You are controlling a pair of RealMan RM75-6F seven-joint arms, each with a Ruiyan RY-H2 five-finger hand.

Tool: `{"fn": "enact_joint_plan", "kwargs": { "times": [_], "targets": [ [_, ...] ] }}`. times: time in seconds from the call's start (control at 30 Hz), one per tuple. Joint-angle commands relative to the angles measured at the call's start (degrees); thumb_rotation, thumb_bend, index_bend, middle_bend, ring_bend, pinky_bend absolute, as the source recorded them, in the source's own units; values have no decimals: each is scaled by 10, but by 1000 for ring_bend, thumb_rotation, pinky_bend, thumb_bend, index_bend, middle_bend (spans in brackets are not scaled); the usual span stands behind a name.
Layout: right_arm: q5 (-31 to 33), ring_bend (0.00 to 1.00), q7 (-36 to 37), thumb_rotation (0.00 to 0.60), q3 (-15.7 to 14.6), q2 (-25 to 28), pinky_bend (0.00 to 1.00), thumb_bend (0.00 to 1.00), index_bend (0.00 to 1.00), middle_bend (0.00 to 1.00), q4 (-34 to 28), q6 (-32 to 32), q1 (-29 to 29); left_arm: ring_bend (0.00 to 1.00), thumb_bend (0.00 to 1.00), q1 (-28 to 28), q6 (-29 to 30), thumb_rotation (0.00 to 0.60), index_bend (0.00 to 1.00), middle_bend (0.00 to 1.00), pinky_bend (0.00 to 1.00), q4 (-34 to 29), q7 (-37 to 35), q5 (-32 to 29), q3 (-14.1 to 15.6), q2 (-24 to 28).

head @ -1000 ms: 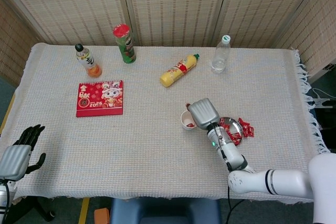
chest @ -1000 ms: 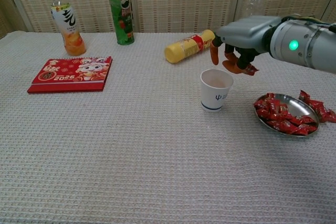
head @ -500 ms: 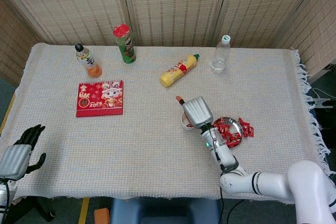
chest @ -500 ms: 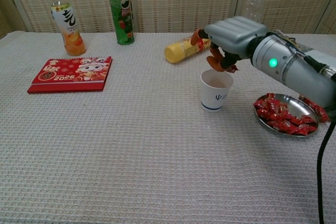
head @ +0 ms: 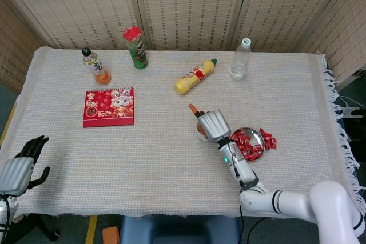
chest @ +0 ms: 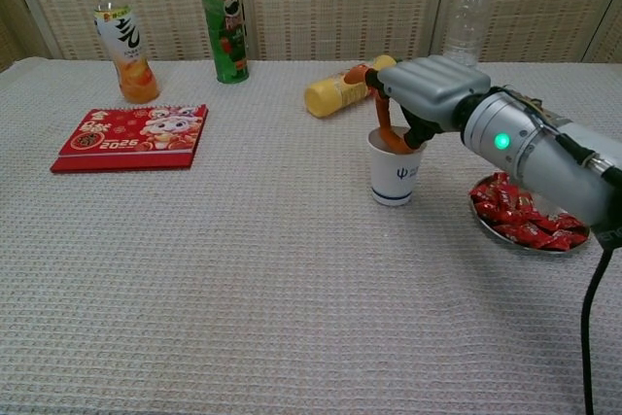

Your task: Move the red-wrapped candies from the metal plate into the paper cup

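A white paper cup (chest: 394,177) stands mid-table; in the head view only a sliver of the cup (head: 201,132) shows beside my right hand (head: 213,125). In the chest view, my right hand (chest: 432,85) hangs over the cup with its orange fingertips (chest: 387,133) dipped inside the rim. Whatever they hold is hidden there. The metal plate (chest: 546,190), right of the cup, carries a heap of red-wrapped candies (chest: 520,216). The head view shows the plate (head: 255,135) and candies (head: 245,144) too. My left hand (head: 23,167) hangs off the table's near left corner, fingers apart and empty.
A red calendar card (chest: 131,136) lies at the left. An orange drink bottle (chest: 121,41), a green snack can (chest: 224,21) and a clear water bottle (chest: 466,2) stand at the back. A yellow bottle (chest: 335,92) lies just behind the cup. Loose candies (head: 269,139) lie right of the plate.
My right hand carried a red candy leftward from beside the plate to above the cup, then lowered its fingers into the cup. The left hand stayed still.
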Motion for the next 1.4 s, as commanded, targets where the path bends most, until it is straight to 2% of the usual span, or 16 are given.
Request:
{"fn": "enact_joint_plan", "kwargs": {
  "times": [0.03, 0.33, 0.53, 0.67, 0.87, 1.0, 1.17, 1.4],
  "targets": [
    [-16, 573, 9, 600, 5, 16, 1000, 421, 62, 415, -19, 11, -9, 49, 436, 1, 3, 600, 0, 0, 342, 0, 0, 1, 0, 0],
    [-46, 542, 13, 600, -3, 103, 1000, 378, 55, 356, -113, 38, -50, 50, 436, 2, 5, 600, 0, 0, 342, -2, 10, 3, 1, -3],
    [-46, 430, 0, 600, -45, 186, 1000, 250, 37, 194, -167, 17, -84, 50, 436, 2, 5, 600, 0, 0, 342, -4, 21, 2, 2, -7],
    [-48, 391, -2, 600, -71, 221, 1000, 215, 20, 120, -178, -6, -99, 50, 435, 0, 2, 600, 0, 0, 342, -6, 29, 2, 3, -10],
    [-64, 499, 20, 600, -104, 252, 1000, 214, 18, 106, -180, -54, -110, 50, 435, -3, -3, 600, 0, 0, 342, -8, 40, 1, 4, -14],
    [-81, 644, 25, 600, -123, 257, 1000, 213, 17, 106, -171, -77, -115, 50, 435, -4, -5, 600, 0, 0, 342, -8, 43, 0, 4, -15],
    [-87, 790, 17, 600, -128, 251, 1000, 213, 14, 106, -156, -91, -117, 50, 436, -5, -5, 600, 0, 0, 342, -7, 43, 0, 4, -16],
    [-68, 819, 7, 600, -125, 248, 1000, 213, 14, 107, -151, -120, -113, 50, 436, -4, -4, 600, 0, 0, 342, -7, 41, 0, 4, -15]
  ]
}}
